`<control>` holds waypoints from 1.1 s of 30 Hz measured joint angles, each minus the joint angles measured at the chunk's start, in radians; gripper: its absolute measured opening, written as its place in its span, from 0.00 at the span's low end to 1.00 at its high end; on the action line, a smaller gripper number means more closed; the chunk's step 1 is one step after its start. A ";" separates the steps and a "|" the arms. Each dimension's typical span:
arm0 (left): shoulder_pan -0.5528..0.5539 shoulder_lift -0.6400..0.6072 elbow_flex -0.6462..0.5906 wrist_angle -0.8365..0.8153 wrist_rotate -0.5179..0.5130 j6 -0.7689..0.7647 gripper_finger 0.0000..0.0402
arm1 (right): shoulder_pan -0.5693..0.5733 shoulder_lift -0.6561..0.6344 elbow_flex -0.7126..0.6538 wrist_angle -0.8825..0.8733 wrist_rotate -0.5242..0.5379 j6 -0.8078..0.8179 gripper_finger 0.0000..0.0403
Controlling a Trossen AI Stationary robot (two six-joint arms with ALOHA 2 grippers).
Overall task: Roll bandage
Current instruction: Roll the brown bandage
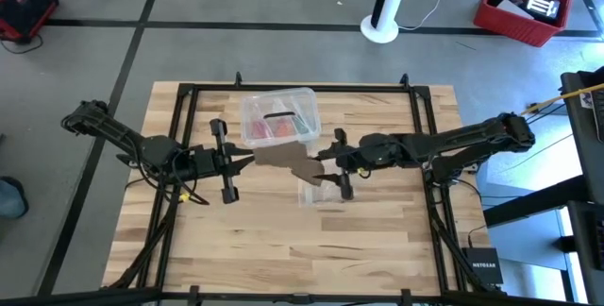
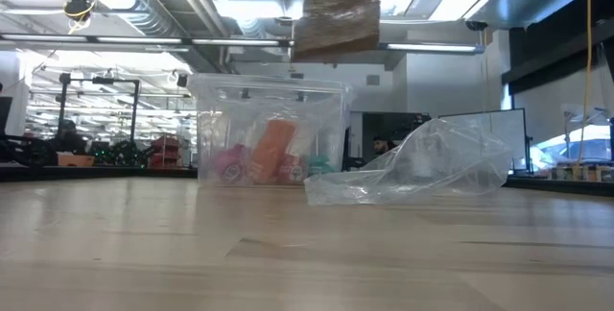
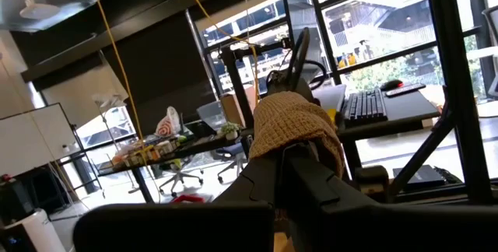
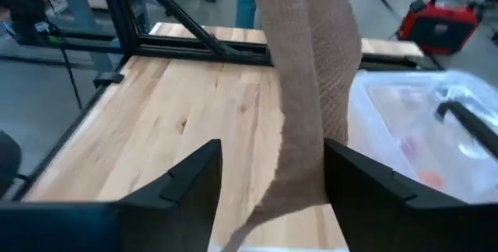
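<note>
Above the bench's middle, the bandage (image 1: 293, 160) hangs stretched between both arms, clear of the wood so it can be wound. At nine o'clock the left gripper (image 1: 247, 161) is clenched on one bunched end, anchoring it. At three o'clock the right gripper (image 4: 268, 178) has its fingers (image 4: 194, 176) released, the strip passing loosely between them, probably ready to regrip. Behind sits the box (image 1: 278, 117), toward twelve.

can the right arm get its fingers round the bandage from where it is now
Probably yes: the right gripper is open, and the bandage hangs between its fingers, nothing blocking. The left gripper holds the other end.
</note>
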 joint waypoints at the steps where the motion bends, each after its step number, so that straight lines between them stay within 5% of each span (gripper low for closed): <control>1: 0.000 0.000 0.000 0.002 -0.001 0.000 0.00 | 0.000 -0.012 0.000 -0.020 -0.003 0.020 0.55; 10: 0.000 0.000 -0.001 -0.001 -0.006 -0.003 0.00 | 0.000 -0.022 -0.025 -0.209 -0.002 0.090 0.70; 25: 0.024 0.000 -0.001 0.007 -0.004 -0.029 0.00 | 0.006 -0.016 -0.119 0.400 0.097 -0.064 0.71; 33: 0.027 0.000 -0.001 -0.003 -0.005 -0.022 0.00 | 0.006 -0.016 -0.118 0.490 0.094 -0.145 0.71</control>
